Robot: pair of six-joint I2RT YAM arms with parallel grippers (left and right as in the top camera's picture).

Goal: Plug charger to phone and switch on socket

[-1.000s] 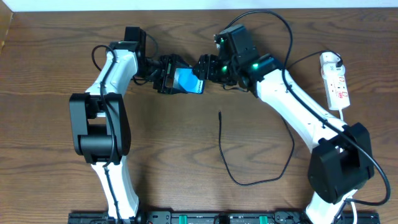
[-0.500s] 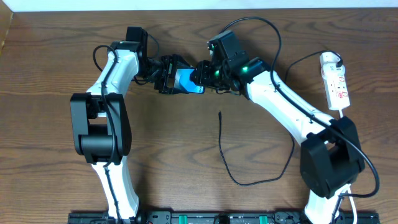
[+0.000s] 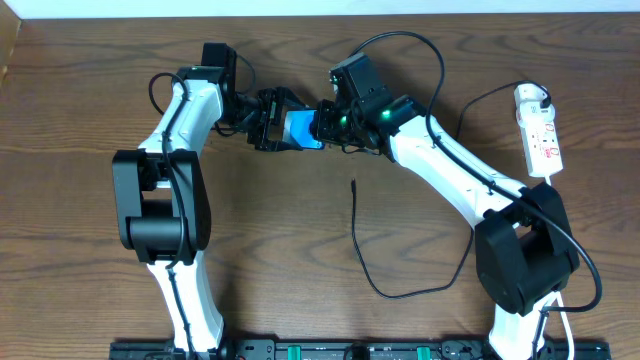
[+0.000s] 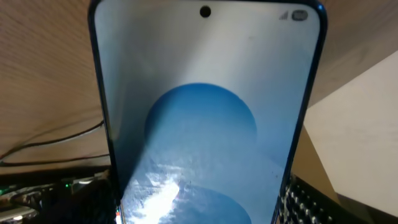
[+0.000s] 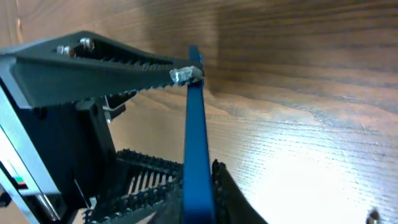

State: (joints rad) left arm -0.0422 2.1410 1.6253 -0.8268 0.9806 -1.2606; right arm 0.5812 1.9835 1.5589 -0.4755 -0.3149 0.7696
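Observation:
The phone (image 3: 303, 129), its screen bright blue, is up off the table between both arms at the back middle. My left gripper (image 3: 282, 123) is shut on it across its width; in the left wrist view the phone (image 4: 205, 118) fills the frame, with a ridged finger (image 4: 311, 200) against its side edge. My right gripper (image 3: 326, 120) is shut on its other end; the right wrist view shows the phone (image 5: 195, 137) edge-on, with dark pads (image 5: 227, 193) pressed against both faces. The charger (image 3: 372, 285) lies loose on the table, its small tip (image 3: 354, 182) below the phone. The socket (image 3: 540, 135) lies at the far right.
The charger's black cable loops from the tip down and round, then up under the right arm to the socket. A white lead (image 3: 558, 188) runs off the socket toward the right arm's base. Another black cable (image 3: 440, 55) arcs over the right arm. The table's back edge (image 3: 320, 15) is close behind.
My right arm has swung left to the phone and its jaws have closed on the phone's end. The left arm has held still with the phone.

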